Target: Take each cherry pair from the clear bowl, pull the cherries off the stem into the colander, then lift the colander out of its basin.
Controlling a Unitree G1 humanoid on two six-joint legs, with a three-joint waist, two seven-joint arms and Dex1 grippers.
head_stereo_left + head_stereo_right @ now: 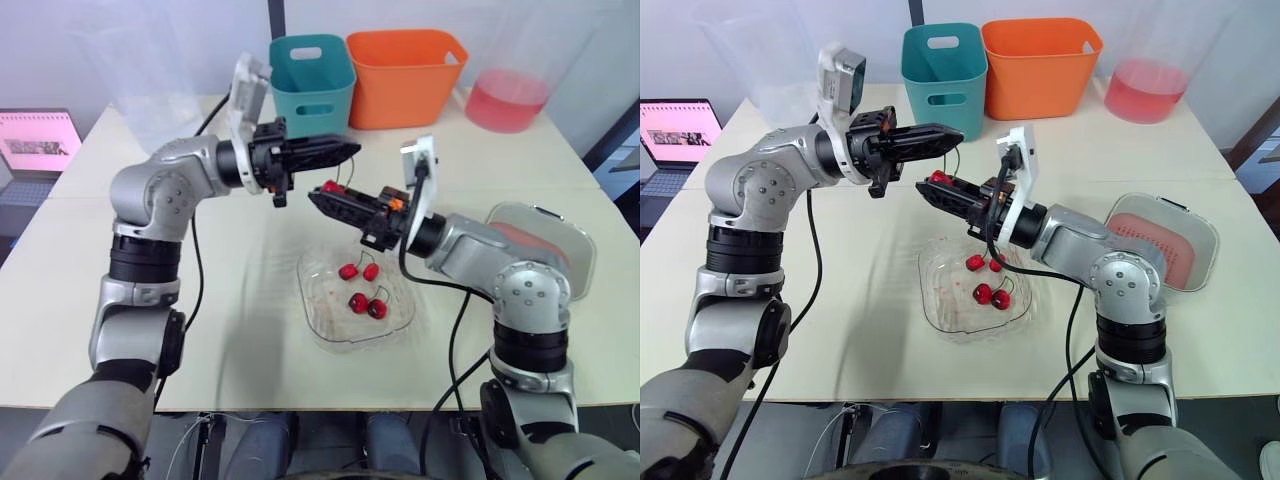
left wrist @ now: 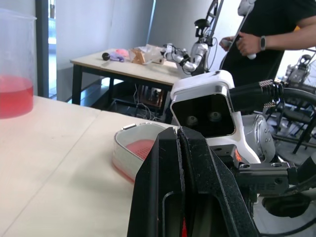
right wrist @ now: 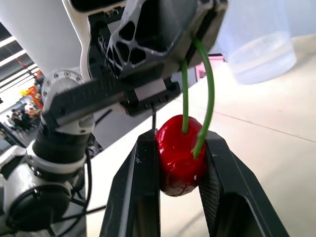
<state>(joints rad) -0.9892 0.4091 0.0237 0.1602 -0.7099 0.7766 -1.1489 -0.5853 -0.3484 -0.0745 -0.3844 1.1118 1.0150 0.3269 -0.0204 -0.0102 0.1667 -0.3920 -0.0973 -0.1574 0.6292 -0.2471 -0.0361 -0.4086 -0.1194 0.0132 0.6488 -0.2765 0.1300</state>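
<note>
Over the clear bowl [image 1: 322, 322] my two grippers meet in the air. The left gripper [image 1: 352, 150] is shut on the green stem [image 3: 210, 94] of a cherry pair. Just below it, the right gripper [image 1: 318, 196] is shut on a red cherry [image 3: 179, 154] of that pair, squeezed between its two fingers. Whether a second cherry hangs on that stem is hidden. Several red cherries [image 1: 360, 288] with stems lie in the bowl. The red colander [image 1: 1162, 238] sits in its clear basin [image 1: 1202, 272] at the right side of the table, apart from both grippers.
A teal bin [image 1: 312, 75] and an orange bin [image 1: 405, 75] stand at the back. A clear tub of pink liquid [image 1: 508, 98] is back right, a large clear container [image 1: 150, 115] back left, a laptop [image 1: 40, 140] far left. A person [image 2: 269, 34] stands beyond the table.
</note>
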